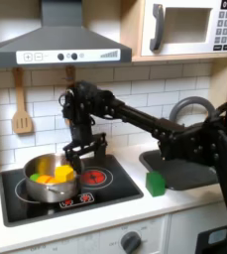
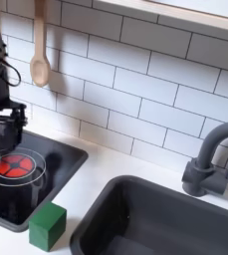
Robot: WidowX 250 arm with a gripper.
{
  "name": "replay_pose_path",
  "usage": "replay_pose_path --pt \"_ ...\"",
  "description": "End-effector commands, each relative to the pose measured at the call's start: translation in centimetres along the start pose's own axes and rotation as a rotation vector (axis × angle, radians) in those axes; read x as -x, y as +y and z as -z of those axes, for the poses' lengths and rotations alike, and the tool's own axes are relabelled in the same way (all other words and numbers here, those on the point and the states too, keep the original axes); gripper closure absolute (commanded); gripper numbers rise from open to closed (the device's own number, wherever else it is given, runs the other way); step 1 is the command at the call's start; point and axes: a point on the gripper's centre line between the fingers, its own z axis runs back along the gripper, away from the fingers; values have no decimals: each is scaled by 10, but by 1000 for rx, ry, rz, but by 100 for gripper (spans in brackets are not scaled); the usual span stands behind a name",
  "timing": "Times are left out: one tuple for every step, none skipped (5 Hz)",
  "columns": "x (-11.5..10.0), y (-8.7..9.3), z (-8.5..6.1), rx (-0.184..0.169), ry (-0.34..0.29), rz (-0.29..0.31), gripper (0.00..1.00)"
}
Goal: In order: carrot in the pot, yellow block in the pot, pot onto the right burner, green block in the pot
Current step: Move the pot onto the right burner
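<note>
Hovering low at the right rim of the pot (image 1: 52,185), the end effector (image 1: 79,159) has its two dark fingers spread fairly wide and pointing down, with nothing between them; whether a fingertip actually touches the rim I cannot tell. Starting at the first exterior view's left, the steel pot sits on the left burner of the black cooktop (image 1: 115,193), and inside it I can make out the orange of the carrot (image 1: 46,179) and the yellow block (image 1: 63,173) lying close together. Just beside it to the right is the red-ringed right burner (image 1: 93,177), bare. Further right, off the cooktop on the white counter (image 1: 105,218) near the sink (image 1: 189,171), stands the green block (image 1: 156,183); in the second exterior view it sits at the cooktop's near corner. So I judge the first two steps done and the third in hand: shifting the pot onto the right burner. That calls for the fingers to straddle the rim wall and pinch it firmly, then drag or lift the pot to the first exterior view's right without tipping the pieces out. The arm reaches in from the right, stretched long across the stove, its wrist bent straight downward over the pot's edge.
</note>
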Motion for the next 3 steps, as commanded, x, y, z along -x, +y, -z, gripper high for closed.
replay_pose_path --pt "12 0 6 -24 -16 25 0" --pt "16 9 6 -62 -116 53 0" --pt "18 9 6 -80 -183 94 0"
